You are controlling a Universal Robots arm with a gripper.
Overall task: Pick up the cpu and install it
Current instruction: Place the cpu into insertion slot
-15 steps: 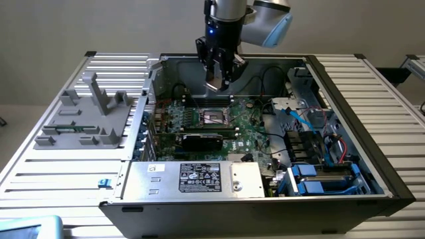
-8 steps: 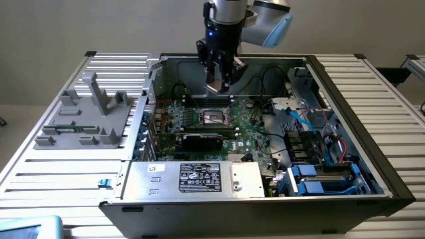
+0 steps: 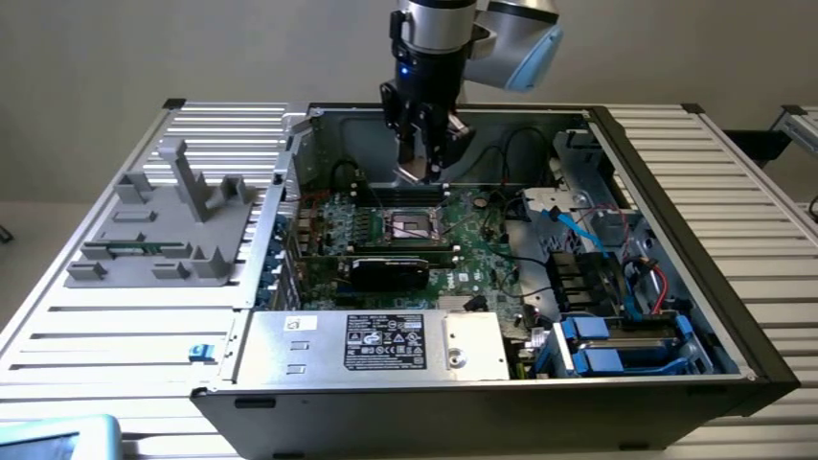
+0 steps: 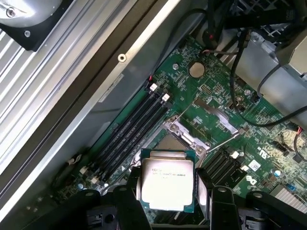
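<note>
- gripper (image 3: 420, 165) on the arm hangs inside the open case (image 3: 511, 412), over the motherboard (image 3: 492, 244), near the board's far edge as the exterior view shows it.
- cpu (image 4: 167, 179) sits between the two black fingers (image 4: 207, 189), clamped at two opposite edges, silver lid with printed text facing the wrist camera, dark-green rim visible all round.
- gripper (image 4: 168, 186) is closed on the cpu; chip lies flat, not tilted as far as I can tell.
- In the exterior view the cpu (image 3: 416, 173) is just a pale patch at the fingertips, hard to make out.
- socket (image 3: 412, 225) is near the middle of the motherboard, below the gripper and nearer the camera in the exterior view.
- Wrist view: socket (image 4: 180, 136) has its metal frame swung open; the cpu overlaps one of its edges in the picture and looks to be held clear above it, not seated.
- memory slots (image 4: 127, 139) run beside the socket, toward the case wall.
- black card (image 3: 390, 271) sits across the board on the socket's near side, apart from the gripper.
- power supply (image 3: 371, 343) fills the left and middle part of the case's near edge.
- grey fixture (image 3: 167, 225) stands on the table (image 3: 754, 220) at the exterior view's left of the case.
</note>
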